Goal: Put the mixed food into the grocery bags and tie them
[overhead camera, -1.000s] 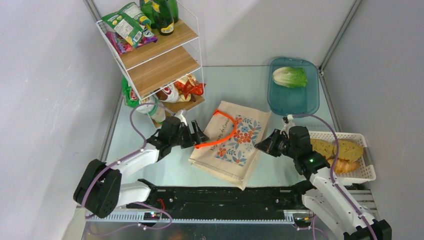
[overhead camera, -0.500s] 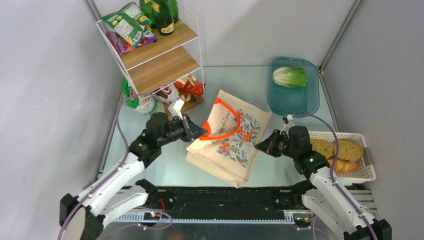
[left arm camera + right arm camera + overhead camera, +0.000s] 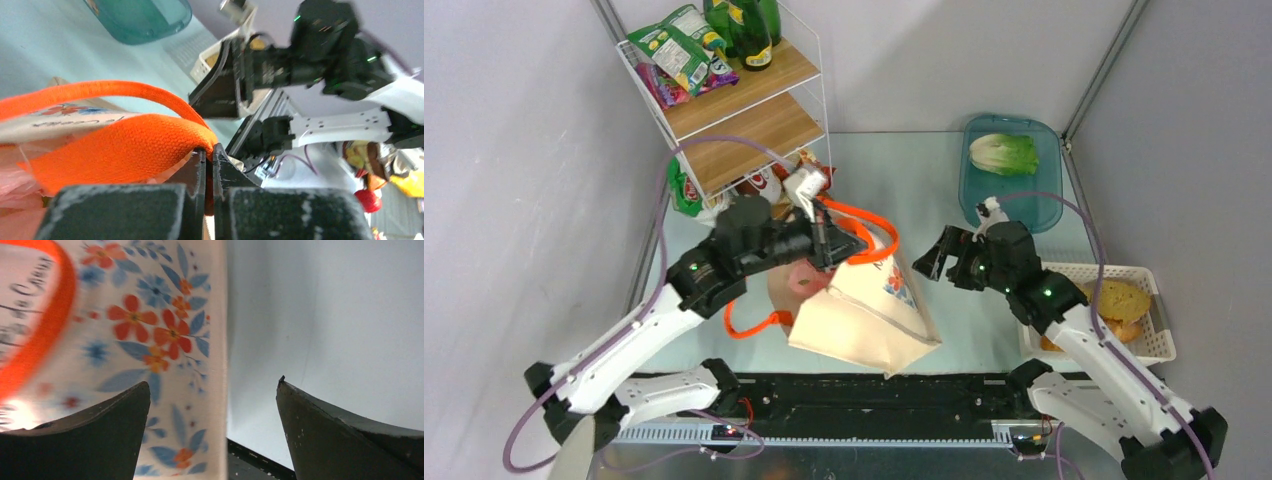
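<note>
orange-handled tote [image 3: 864, 320] now lifted by left claw [image 3: 209, 152]; right claw [image 3: 932, 255] released.

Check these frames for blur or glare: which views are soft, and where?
Right wrist view: the tote has its floral print smeared toward the left edge, with a bright glare patch low left; the fingers are crisp. Left wrist view: the orange handle is sharp, the right arm behind it soft. Top view: evenly lit, sharp except for the moving left arm and gripper.
</note>
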Controlling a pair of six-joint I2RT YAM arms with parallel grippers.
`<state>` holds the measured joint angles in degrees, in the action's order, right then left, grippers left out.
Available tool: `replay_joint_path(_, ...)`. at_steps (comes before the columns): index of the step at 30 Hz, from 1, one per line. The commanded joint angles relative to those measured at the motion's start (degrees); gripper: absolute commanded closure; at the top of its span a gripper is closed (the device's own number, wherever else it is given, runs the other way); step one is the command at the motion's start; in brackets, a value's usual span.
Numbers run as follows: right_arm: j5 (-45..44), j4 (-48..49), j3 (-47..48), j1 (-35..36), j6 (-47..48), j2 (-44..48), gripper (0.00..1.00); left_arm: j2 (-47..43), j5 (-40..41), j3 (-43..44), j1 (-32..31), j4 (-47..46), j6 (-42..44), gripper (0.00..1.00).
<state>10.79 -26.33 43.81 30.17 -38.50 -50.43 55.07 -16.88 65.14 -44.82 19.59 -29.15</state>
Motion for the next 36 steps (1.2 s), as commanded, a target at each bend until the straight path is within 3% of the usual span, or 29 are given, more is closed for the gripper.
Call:
replay_joint_path(1,-10.5,-9.5,5.0,-0.3,0.4,5.7,0.01,6.2,9.1,2.3,-6.9,1.4,5.8,1.0)
replay_joint_path(5,-12.3,-13.5,7.3,-0.2,2.4,8.3,0.01,11.9,16.1,2.0,-10.9,1.4,5.3,1.0)
replay_joint_path(9,-7.6,-15.4,7.6,0.2,7.7,10.9,0.01,16.0,18.1,2.2,-12.8,1.2,3.8,1.0)
replay_joint_path(14,-9.4,-16.9,8.7,-0.1,9.2,13.7,0.01,18.5,13.8,4.3,-14.6,1.2,4.2,0.99)
replay_joint_path(16,-11.7,-17.8,10.7,-0.7,7.6,12.7,0.01,18.6,12.7,5.1,-15.3,1.2,4.6,0.93)
replay_joint_path(17,-12.8,-18.0,11.5,-0.7,6.9,11.6,0.01,18.5,12.2,5.4,-15.9,1.2,4.9,0.85)
replay_joint_path(18,-14.6,-18.4,13.2,-0.7,5.1,11.0,0.01,18.4,11.7,6.0,-16.2,1.2,5.2,0.68)
replay_joint_path(19,-15.4,-18.4,14.6,-0.7,3.9,10.1,0.01,18.3,11.5,6.2,-16.9,1.2,5.4,0.6)
replay_joint_path(20,-16.6,-17.9,15.1,-0.7,1.5,9.6,0.01,18.1,11.2,6.5,-17.2,1.2,5.6,0.45)
replay_joint_path(22,-17.2,-16.3,15.9,-0.7,-1.4,8.8,0.01,17.6,10.6,6.7,-17.7,1.2,6.0,0.28)
replay_joint_path(27,-17.3,-14.8,19.4,-0.3,-2.8,5.9,0.01,14.7,10.1,6.2,-17.8,1.3,3.9,0.1)
replay_joint_path(28,-17.8,-15.1,19.9,-0.1,-2.4,5.6,0.01,12.8,9.5,6.0,-17.8,1.3,3.4,0.03)
replay_joint_path(31,-18.6,-15.7,21.7,0.4,-0.6,4.1,0.01,6.0,12.0,4.6,-17.8,1.4,1.4,0.01)
replay_joint_path(36,-23.7,-19.6,24.4,2.6,2.7,0.6,0.01,-2.9,26.7,1.5,-16.3,6.1,-0.1,0.0)
